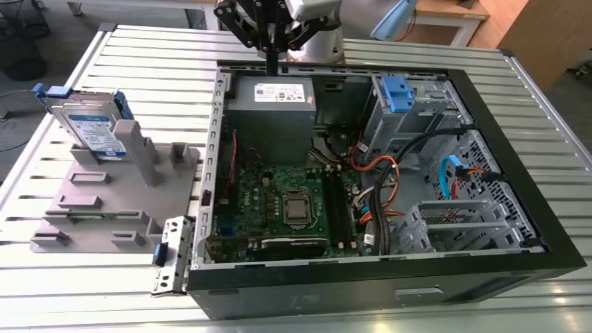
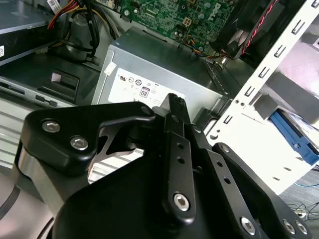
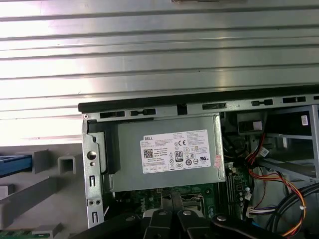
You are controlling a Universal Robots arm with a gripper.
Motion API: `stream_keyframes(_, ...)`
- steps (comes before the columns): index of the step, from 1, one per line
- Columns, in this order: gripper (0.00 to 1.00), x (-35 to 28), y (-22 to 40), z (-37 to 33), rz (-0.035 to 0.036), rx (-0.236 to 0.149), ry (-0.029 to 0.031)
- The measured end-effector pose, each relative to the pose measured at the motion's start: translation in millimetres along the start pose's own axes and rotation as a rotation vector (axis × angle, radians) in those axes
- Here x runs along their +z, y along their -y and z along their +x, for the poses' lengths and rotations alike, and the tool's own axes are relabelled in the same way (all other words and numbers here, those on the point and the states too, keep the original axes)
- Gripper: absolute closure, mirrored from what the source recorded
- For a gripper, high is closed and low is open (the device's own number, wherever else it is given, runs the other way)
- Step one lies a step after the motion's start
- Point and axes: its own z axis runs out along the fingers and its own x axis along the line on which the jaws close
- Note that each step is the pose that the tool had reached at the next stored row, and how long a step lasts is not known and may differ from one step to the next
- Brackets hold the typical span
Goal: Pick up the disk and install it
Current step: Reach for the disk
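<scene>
Exterior view: the disk [image 1: 93, 132] is seen upright in a grey fixture [image 1: 102, 208] on the slatted metal table [image 1: 518, 83], at the exterior view's left of the open computer case [image 1: 370, 284]. Second wrist view: the gripper [image 2: 174, 102] is closed, empty, above the power supply [image 2: 149, 69]. First wrist view: table slats are noted beyond the case.

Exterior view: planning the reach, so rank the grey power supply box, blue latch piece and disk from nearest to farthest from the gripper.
1. Grey power supply box, just below the gripper.
2. Blue latch piece, toward the exterior view's right.
3. Disk, standing on the grey stand, exterior view's left.
</scene>
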Motion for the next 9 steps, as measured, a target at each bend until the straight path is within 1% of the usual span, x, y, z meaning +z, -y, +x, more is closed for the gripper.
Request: stream_keyframes(9,0.89,-0.1,0.3,3.6,0.0,0.0,0.0)
